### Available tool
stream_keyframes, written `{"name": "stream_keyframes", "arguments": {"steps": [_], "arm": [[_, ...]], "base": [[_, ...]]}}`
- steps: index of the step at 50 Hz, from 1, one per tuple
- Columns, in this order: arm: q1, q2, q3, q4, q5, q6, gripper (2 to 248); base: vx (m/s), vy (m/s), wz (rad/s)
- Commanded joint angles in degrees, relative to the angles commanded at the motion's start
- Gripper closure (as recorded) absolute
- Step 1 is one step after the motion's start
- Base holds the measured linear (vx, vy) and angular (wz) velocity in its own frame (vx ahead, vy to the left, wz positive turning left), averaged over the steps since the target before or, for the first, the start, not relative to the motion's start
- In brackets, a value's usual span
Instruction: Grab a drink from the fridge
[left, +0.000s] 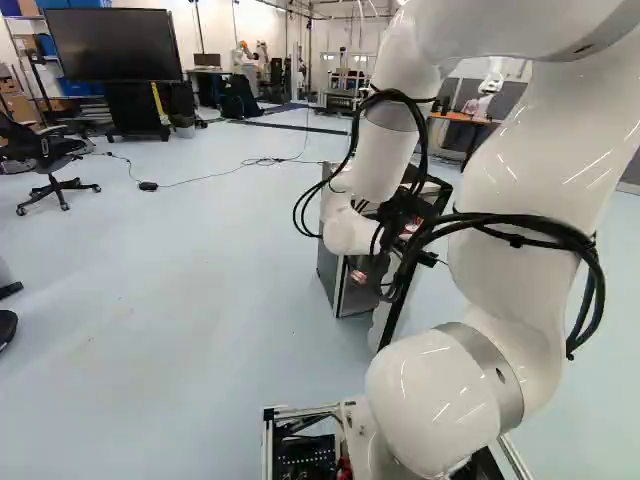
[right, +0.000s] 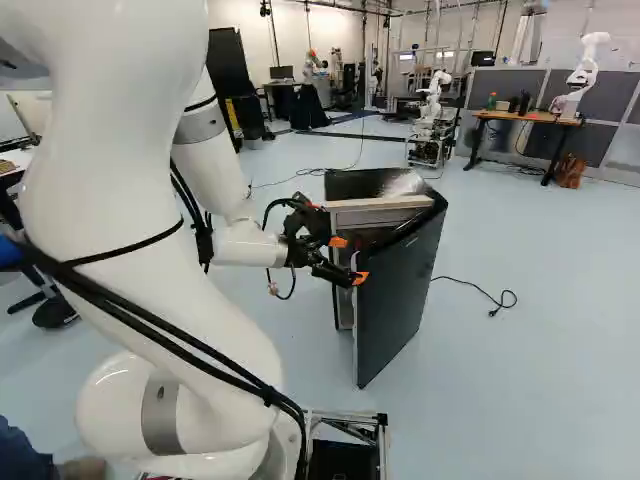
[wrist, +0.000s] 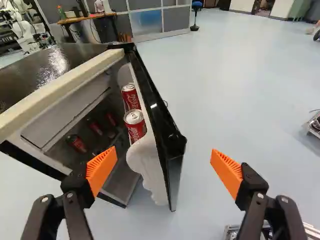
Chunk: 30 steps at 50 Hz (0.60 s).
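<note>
Black-topped fridge (wrist: 55, 62) ahead of the claw (right: 350, 260); red-labelled drinks (wrist: 77, 144) inside. Next, two red cans (wrist: 135, 127) in the door rack (wrist: 143, 162), ahead of the claw's gap. Then the opened black door (wrist: 158, 112), likewise ahead. Claw: open, fingers wide apart.

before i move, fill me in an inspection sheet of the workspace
surface: pale blue floor, fridge standing on it
fridge door: swung open
job's things: two red cans in the door rack; red-labelled drinks further inside, type unclear
clutter: bottle and small dark items on the far desk
gripper: open, holding nothing, door edge ahead between its fingers
cables: black ones strapped along the arm; plug-ended cable on the floor beside the fridge; another further off
surroundings: office chair, large screen, another robot
</note>
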Motion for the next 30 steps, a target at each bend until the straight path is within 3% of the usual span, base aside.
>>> {"name": "stream_keyframes", "arguments": {"steps": [30], "arm": [[-7.87, -3.70, -4.82, 0.47, 0.00, 0.00, 3]], "base": [[0.000, 0.000, 0.000]]}}
